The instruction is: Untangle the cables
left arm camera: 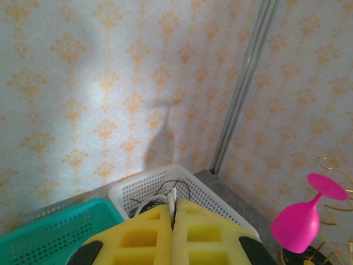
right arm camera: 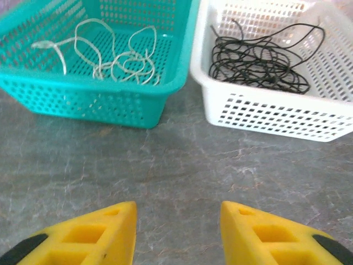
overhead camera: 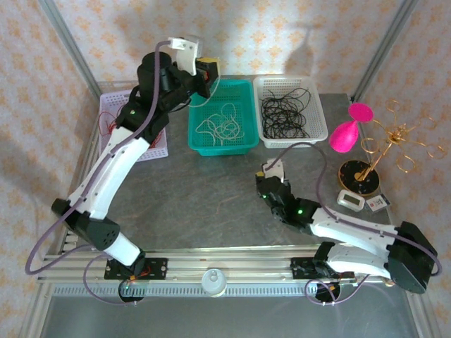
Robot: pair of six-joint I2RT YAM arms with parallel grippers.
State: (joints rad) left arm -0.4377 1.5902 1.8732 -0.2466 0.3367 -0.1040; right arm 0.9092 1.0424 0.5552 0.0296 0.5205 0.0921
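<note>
1. Right gripper (right arm camera: 177, 212): blocky yellow foam-like fingers, moderately parted and holding nothing, low over the mottled grey table (right arm camera: 182, 165).
2. At the far edge, a perforated teal basket (right arm camera: 83, 99) holds curly white cables (right arm camera: 118, 61). Just beside it, a white lattice basket (right arm camera: 265, 118) holds tangled black cables (right arm camera: 256, 63).
3. In the far-left corner, a lilac basket (overhead camera: 156, 144) holds red cables (overhead camera: 106, 125), largely hidden by the left arm.
4. Left gripper (left arm camera: 174, 205), raised above the baskets, is pressed closed. A pale sliver at its seam is too small to identify.

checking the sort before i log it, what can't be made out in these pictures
Lilac basket, top view: the left arm covers most of it; just a bit of red wire shows.
Left claw, left wrist view: a pale sliver at its tip, too small to tell if pinched.
Black cables, right wrist view: too tangled to count.
</note>
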